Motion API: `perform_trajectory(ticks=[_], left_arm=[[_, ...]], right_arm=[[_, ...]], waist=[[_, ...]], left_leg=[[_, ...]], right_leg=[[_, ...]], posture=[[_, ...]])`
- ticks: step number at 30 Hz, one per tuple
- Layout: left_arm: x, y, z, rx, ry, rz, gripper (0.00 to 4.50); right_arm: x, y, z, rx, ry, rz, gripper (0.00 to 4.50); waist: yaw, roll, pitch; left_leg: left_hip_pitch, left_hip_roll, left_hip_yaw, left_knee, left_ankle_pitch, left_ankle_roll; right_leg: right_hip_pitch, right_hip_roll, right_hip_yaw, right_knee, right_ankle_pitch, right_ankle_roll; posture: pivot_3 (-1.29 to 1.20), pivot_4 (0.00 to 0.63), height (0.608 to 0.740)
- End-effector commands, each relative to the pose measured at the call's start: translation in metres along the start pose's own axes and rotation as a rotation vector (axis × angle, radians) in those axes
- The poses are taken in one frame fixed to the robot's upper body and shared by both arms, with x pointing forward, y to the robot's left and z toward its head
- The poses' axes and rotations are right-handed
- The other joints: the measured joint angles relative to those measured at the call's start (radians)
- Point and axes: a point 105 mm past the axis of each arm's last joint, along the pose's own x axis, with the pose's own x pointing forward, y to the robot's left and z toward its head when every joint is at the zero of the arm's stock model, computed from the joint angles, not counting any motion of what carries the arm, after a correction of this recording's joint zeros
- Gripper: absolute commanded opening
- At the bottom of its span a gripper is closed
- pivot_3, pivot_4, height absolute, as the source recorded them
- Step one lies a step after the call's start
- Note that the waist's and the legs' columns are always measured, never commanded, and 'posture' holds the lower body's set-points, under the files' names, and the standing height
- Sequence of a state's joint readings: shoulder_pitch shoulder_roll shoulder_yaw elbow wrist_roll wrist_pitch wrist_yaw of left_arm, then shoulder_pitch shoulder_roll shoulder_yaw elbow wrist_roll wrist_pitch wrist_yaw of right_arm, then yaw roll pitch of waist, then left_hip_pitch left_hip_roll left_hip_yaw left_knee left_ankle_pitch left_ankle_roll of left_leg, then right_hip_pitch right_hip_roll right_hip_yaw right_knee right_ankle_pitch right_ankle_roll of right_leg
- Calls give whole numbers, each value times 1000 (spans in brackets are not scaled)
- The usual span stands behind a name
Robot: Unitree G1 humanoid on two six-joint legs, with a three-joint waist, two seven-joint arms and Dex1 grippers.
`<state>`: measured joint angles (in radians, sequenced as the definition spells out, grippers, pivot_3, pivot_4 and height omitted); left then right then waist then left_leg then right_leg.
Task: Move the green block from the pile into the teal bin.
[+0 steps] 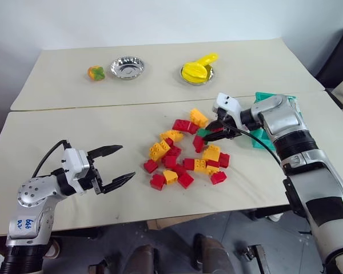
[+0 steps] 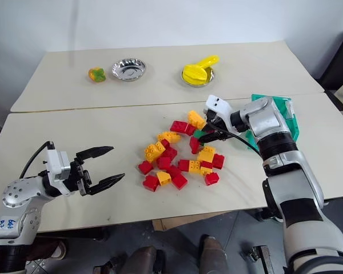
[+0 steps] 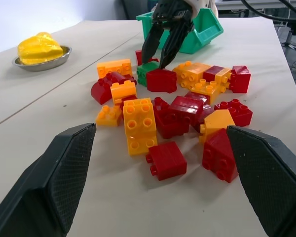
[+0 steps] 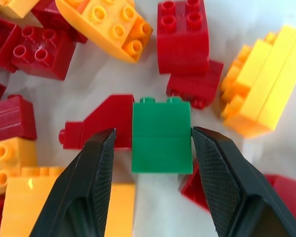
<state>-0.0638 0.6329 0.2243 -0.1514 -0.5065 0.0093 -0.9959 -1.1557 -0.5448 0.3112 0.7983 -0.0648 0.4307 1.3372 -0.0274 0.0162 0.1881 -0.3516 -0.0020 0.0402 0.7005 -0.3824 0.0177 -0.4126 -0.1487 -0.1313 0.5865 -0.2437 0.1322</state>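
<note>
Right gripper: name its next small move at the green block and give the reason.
Probably open the jaws wider, then close them. In the right wrist view the right gripper straddles the green block, one finger on each side; one looks to touch it, a narrow gap shows at the other, so it is not clamped yet. Red bricks crowd in behind, so lift only once the grip is firm.

From the head views I see little of the teal bin [image 1: 267, 98]; my right arm covers most of it, and its label shows only in part. The green block [image 2: 200, 134] is a sliver there, half masked by the right end effector [image 2: 210, 135]. In the right wrist view one of its fingers [image 4: 94, 163] looks to touch the block's side, with a narrow gap at the other. Several bricks of the pile [image 4: 187, 34] are cut off at the edges there.
</note>
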Motion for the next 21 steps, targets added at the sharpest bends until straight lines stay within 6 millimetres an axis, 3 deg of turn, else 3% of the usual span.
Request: perform_trajectory(ticks=[1, 7, 21], left_arm=[[1, -1, 8, 36, -23, 2, 4500], [2, -2, 7, 35, -28, 9, 4500], [-3, 1, 9, 41, -20, 18, 4500]], right_arm=[[-1, -2, -21, 28, 95, 1, 2510], [-1, -8, -18, 20, 93, -26, 2510], [19, 5, 3, 66, -11, 24, 2510]], waist=[[-2, 0, 0], [-5, 0, 0], [-17, 0, 0]], left_leg=[[0, 0, 0, 0, 0, 0], [0, 1, 0, 0, 0, 0], [1, 1, -2, 0, 0, 0]], right_leg=[[0, 0, 0, 0, 0, 0], [-1, 0, 1, 0, 0, 0], [-1, 0, 2, 1, 0, 0]], posture=[[0, 150, 740], [0, 150, 740], [0, 150, 740]])
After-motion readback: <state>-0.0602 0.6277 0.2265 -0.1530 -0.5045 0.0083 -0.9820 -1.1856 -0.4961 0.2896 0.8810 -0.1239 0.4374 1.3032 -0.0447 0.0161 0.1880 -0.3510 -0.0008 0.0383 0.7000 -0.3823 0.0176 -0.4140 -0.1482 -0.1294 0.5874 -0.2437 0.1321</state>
